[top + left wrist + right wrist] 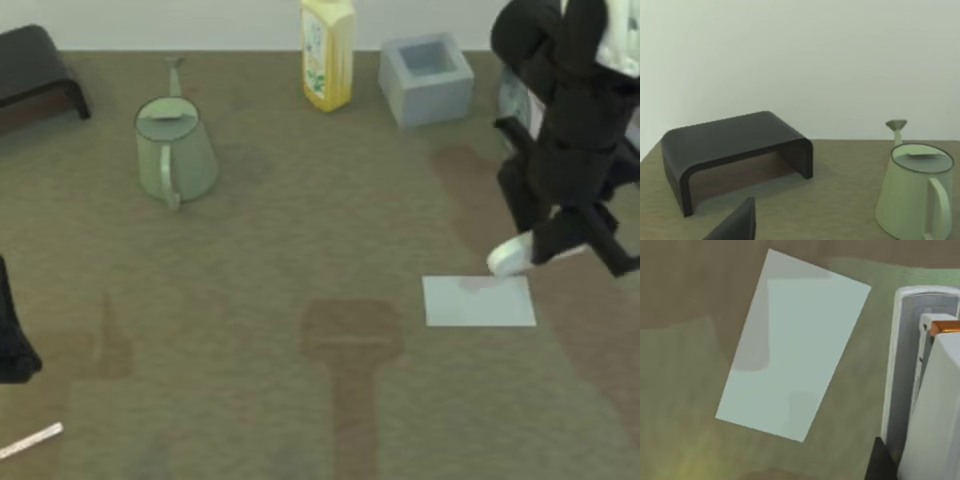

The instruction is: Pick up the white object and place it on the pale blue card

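The table is a dull olive-brown surface with darker brownish patches, backed by a plain pale wall. The card lies flat on it. Just above the card's far right corner, the right gripper pinches the white object, held off the card. Farther beyond the card stand a box, a bottle and a watering can. The left arm is parked far to the card's left; its fingers' state cannot be told.
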